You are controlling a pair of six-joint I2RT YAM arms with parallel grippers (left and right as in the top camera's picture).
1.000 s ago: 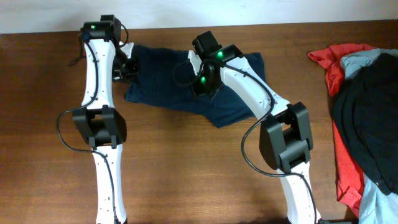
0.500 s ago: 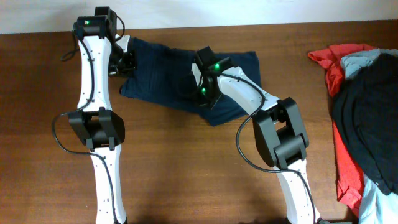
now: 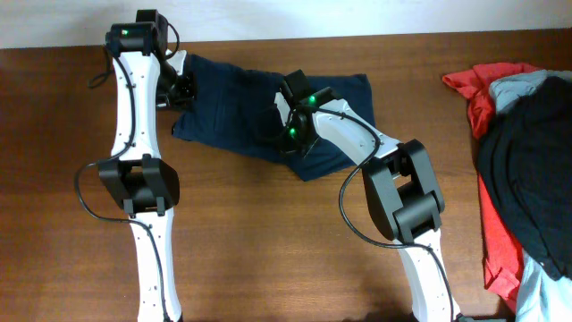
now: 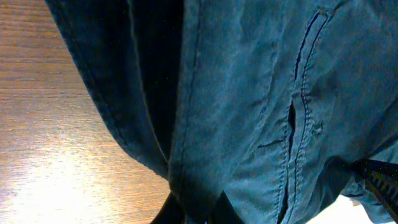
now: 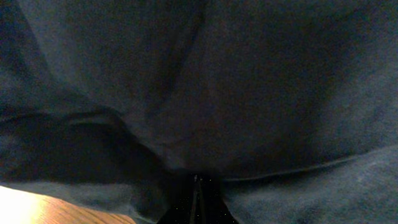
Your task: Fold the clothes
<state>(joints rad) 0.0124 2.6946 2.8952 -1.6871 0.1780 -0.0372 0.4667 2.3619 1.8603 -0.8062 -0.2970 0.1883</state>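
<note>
Early in the fold, by the look of it: no neat crease or stacked halves yet on the dark navy-blue fabric shorts (image 3: pixel 228 112), spread rumpled and slightly askew across the far side of the brown wooden table (image 3: pixel 268 241), left of centre. At the left edge of the cloth, pinched by the left gripper (image 3: pixel 181 87): fingers closed tight on a gathered tuck of fabric, with a seam and pocket slit close above it in the wrist view. Toward the middle, bunched likewise into the right gripper (image 3: pixel 286 123), fingers shut with dark cloth puckering into them. Left to do, probably: lay flat, bring one leg over the other, fold again. Far right, well apart: a heap with a red-orange garment (image 3: pixel 465 89), a pale grey-blue piece (image 3: pixel 514 85) and a large black garment (image 3: pixel 527 170), no part of this job. In the way, only the right arm's own white links (image 3: pixel 356 130), lying across the shorts.
</note>
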